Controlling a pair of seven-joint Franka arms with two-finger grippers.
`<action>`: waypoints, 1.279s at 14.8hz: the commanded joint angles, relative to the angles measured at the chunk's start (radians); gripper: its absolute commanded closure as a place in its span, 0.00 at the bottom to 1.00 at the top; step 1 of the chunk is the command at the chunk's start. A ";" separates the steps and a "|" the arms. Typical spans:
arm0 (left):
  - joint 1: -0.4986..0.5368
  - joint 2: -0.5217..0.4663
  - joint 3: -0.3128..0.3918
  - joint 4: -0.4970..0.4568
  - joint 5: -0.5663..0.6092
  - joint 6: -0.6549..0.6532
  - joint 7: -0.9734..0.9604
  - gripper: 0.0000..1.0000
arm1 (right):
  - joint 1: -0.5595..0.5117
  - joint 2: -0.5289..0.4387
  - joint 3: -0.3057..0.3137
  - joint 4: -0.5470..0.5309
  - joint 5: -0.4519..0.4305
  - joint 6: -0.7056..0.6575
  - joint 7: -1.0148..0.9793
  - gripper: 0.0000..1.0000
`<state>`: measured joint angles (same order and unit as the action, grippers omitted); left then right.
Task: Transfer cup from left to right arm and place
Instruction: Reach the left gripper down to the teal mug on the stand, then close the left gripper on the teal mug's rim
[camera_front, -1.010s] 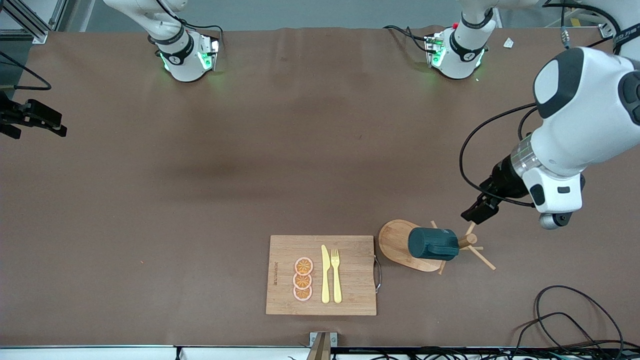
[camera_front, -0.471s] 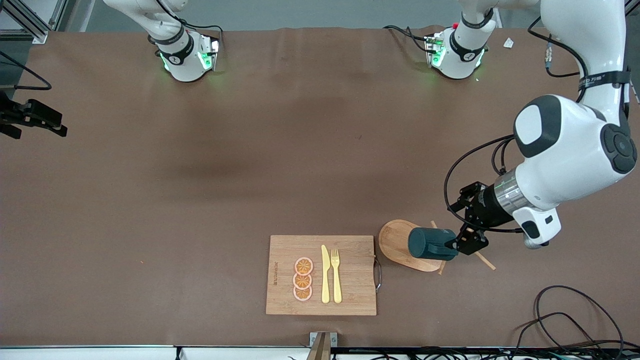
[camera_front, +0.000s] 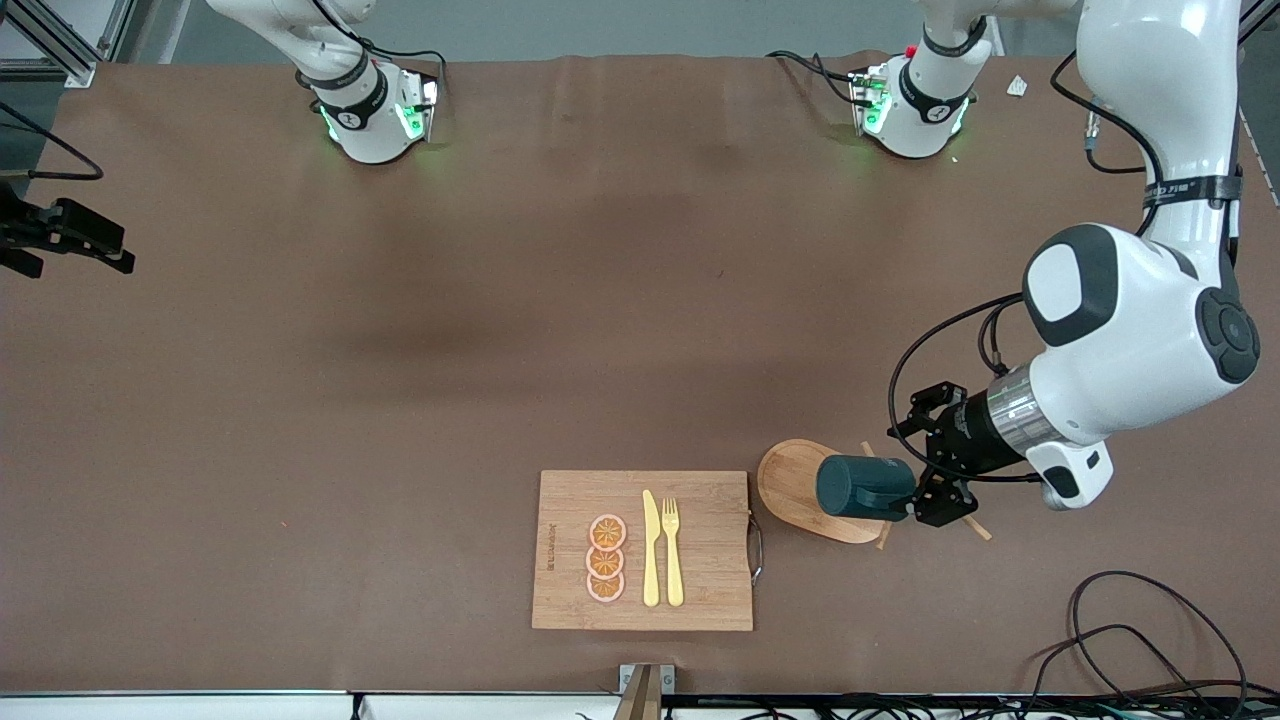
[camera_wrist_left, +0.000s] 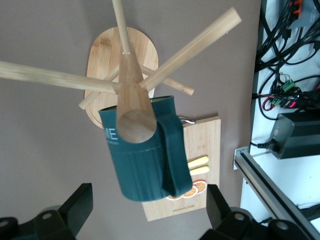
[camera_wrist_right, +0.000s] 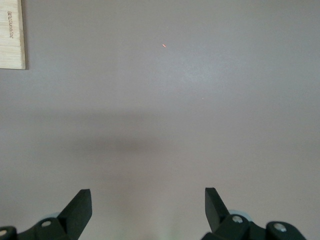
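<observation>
The dark teal cup (camera_front: 865, 487) hangs tilted on the wooden peg rack (camera_front: 795, 485), close to the cutting board and toward the left arm's end of the table. My left gripper (camera_front: 915, 490) is open right beside the cup, over the rack's pegs. In the left wrist view the ribbed cup (camera_wrist_left: 145, 160) and its handle sit under the rack's post (camera_wrist_left: 131, 100). The left gripper (camera_wrist_left: 147, 210) has one black fingertip on each side of the cup's end, touching neither. My right gripper (camera_wrist_right: 147, 205) waits open over bare table, seen at the picture's edge as the right gripper (camera_front: 120, 255).
A bamboo cutting board (camera_front: 700, 590) carries a yellow knife (camera_front: 650, 550), a yellow fork (camera_front: 672, 550) and three orange slices (camera_front: 606, 558). Loose cables (camera_front: 1150, 640) lie at the front edge toward the left arm's end.
The left arm swung down and in: its gripper went from above the rack's pegs to right beside the cup, still open. The cup and the right gripper have not moved.
</observation>
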<state>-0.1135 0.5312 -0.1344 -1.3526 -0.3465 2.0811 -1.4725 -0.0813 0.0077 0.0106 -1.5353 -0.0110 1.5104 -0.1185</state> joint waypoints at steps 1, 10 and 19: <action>-0.012 0.062 0.001 0.075 -0.014 -0.006 -0.057 0.00 | -0.009 0.002 0.005 0.009 0.016 -0.004 0.000 0.00; -0.015 0.102 0.006 0.095 -0.014 0.011 -0.054 0.00 | -0.011 0.005 0.005 0.010 0.020 -0.003 0.000 0.00; -0.018 0.133 -0.001 0.092 -0.014 0.073 -0.060 0.00 | -0.009 0.006 0.005 0.010 0.020 -0.003 0.000 0.00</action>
<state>-0.1272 0.6495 -0.1365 -1.2855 -0.3468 2.1460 -1.5170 -0.0814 0.0089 0.0097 -1.5353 -0.0064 1.5105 -0.1185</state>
